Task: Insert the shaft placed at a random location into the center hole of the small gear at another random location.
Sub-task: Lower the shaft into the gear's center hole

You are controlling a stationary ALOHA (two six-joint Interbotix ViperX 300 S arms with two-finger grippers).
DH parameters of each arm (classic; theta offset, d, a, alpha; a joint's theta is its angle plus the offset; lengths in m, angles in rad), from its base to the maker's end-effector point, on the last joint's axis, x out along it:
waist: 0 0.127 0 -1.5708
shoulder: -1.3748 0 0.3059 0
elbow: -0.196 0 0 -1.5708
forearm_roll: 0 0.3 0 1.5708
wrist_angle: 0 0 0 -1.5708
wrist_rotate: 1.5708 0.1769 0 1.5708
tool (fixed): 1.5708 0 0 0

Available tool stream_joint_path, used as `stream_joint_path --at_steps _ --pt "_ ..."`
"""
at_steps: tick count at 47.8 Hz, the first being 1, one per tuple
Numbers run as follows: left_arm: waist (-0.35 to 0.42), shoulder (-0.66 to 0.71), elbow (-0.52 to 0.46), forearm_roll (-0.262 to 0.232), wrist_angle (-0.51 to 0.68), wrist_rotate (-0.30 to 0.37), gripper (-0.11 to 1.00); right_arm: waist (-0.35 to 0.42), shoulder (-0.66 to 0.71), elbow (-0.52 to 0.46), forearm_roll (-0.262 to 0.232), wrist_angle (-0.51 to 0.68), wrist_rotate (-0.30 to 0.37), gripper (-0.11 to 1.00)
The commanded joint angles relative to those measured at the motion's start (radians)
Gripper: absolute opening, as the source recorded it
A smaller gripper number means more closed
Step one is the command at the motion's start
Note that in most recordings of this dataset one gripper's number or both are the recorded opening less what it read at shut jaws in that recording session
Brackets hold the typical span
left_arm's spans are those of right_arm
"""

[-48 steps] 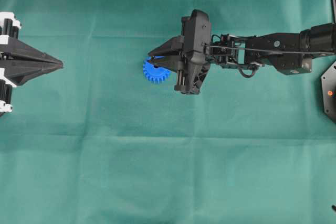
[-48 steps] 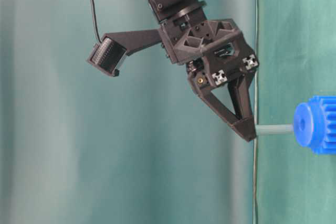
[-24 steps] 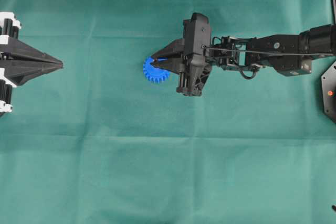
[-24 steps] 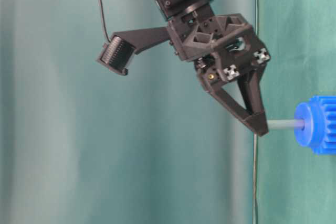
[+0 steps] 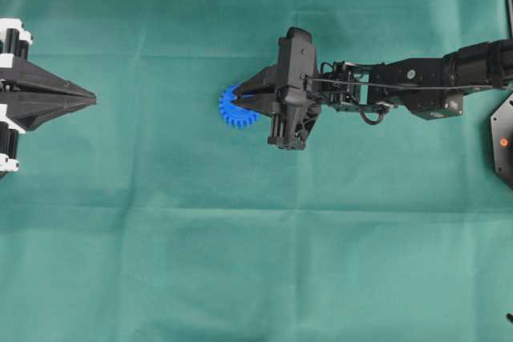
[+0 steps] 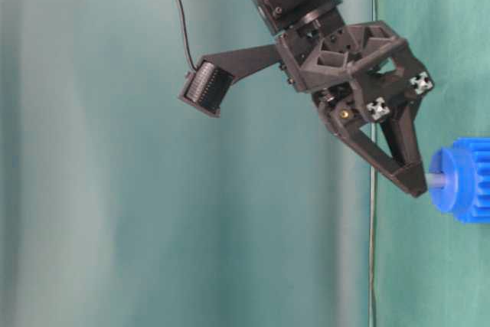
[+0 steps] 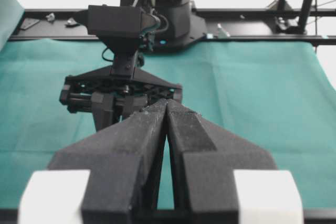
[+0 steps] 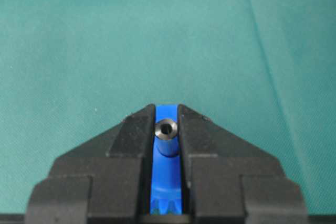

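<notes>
My right pincer [image 6: 417,185], clamped on the pin [image 8: 167,137], has pushed it nearly fully into the blue gear [image 6: 462,180], so insertion looks almost finished.

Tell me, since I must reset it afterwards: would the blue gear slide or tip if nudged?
The small gear lies flat on cloth, so tipping seems unlikely. It looks like light plastic, so it may slide. The shaft seated in it gives sideways nudges leverage.

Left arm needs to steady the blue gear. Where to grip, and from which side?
Probably across the toothed rim of the small gear, coming down from the overhead view's left. It lies flat, and the right gripper holding the shaft covers the hub and right side.
</notes>
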Motion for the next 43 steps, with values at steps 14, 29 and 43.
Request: stream_joint_path --at_steps 14,29,43 --pt "-0.002 0.008 -0.015 0.003 -0.006 0.0 0.0 0.003 -0.002 -0.014 0.003 -0.006 -0.003 0.12" --pt "-0.002 0.008 -0.015 0.002 -0.006 -0.002 0.0 0.003 -0.002 -0.015 0.008 -0.006 0.002 0.13" --pt "-0.002 0.006 -0.014 0.003 -0.006 -0.002 0.0 0.003 -0.002 -0.015 0.009 -0.011 0.002 0.82"
